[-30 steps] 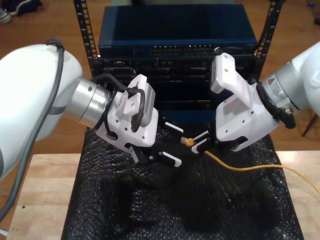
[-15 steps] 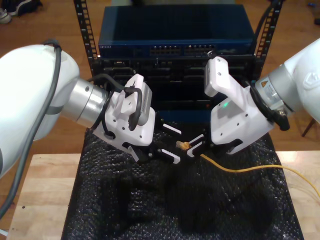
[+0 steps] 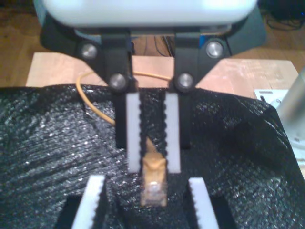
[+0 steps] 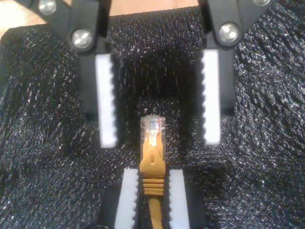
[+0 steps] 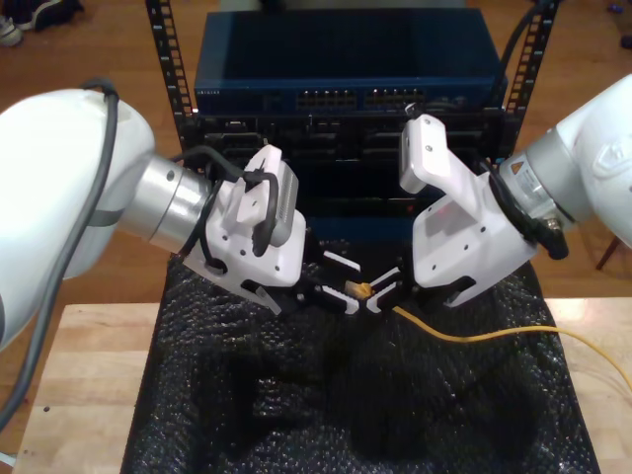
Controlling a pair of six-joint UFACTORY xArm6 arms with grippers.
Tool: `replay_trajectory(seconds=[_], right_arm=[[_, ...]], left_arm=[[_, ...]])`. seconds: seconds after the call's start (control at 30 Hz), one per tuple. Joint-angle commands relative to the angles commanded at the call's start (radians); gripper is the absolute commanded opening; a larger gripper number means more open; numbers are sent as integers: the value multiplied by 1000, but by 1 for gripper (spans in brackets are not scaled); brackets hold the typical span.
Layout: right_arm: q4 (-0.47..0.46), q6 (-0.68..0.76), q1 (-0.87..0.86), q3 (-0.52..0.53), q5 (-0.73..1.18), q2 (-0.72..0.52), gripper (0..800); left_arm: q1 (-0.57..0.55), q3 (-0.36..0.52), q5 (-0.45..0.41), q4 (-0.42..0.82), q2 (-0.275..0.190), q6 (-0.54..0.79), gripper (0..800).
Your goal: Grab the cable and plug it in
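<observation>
Yellow-orange cable [image 4: 152,167] pinched at its ribbed boot by my second tool [image 4: 152,177], pads pressed together on either side. Clear plug [image 4: 152,128] jutting free beyond those pads, level and pointing straight at my first tool [image 4: 159,138]. Held in the air above the black padded mat [image 5: 247,395], not resting on it.

Seen from the first wrist view, same cable [image 3: 154,176] end-on, clamped between the narrow toothed pads of my second tool [image 3: 154,168], with a loop of it trailing away behind over the mat towards the wooden surface [image 5: 79,395].

My first tool [image 3: 145,186] spread wide, one pad on each side of the plug, near it but apart from it.

In the exterior view, my first tool [image 5: 346,284] reaching in from the exterior view's left, my second tool [image 5: 380,294] from the exterior view's right, tips nearly meeting over the middle of the mat. Cable [image 5: 474,336] running from that meeting point off to the exterior view's right edge. Behind both, a rack [image 5: 163,59] carrying a blue network unit [image 5: 346,69] with rows of ports.
</observation>
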Motion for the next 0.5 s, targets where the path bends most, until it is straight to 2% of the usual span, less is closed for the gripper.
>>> replay_trajectory(seconds=[0.5], right_arm=[[38,-6,-2,0,0,2,6]], left_arm=[[5,3,5,-8,0,6,339]])
